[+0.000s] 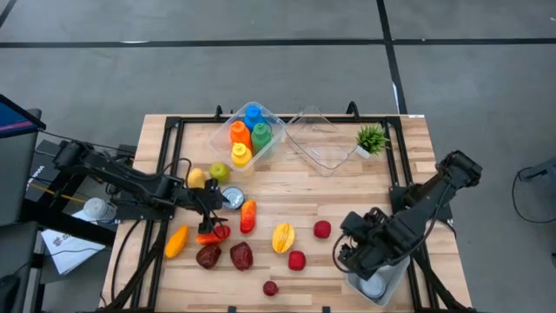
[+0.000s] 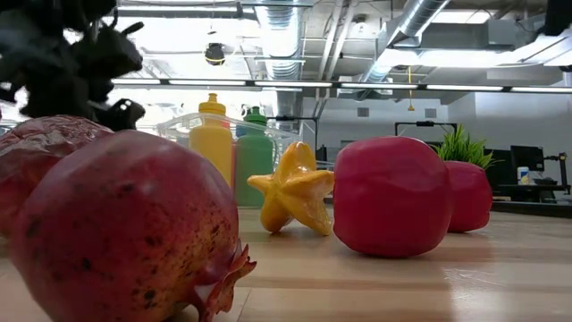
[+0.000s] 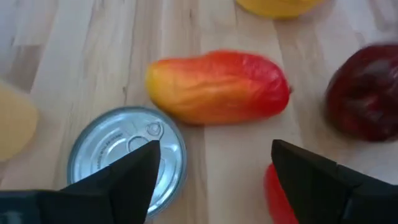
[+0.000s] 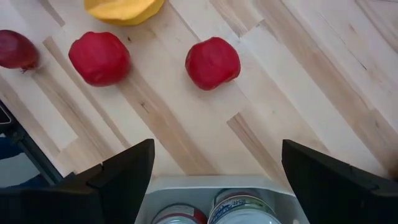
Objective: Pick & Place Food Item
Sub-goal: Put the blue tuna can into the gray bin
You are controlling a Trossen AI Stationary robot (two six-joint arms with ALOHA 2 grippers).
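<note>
My left gripper stands open, slanting down over the left middle of the table. A silver can stands on its base, partly behind one of that gripper's fingers. A red-and-yellow mango lies on its side just beyond the fingertips. A red piece shows beside the other finger. My right gripper hangs open at the near right, above a grey bin of cans. Two red fruits lie on the wood beyond it.
Pomegranates, a yellow starfruit, an orange fruit and small red fruits lie across the near half. A clear bin of bottles, a second clear bin and a small plant stand at the far edge.
</note>
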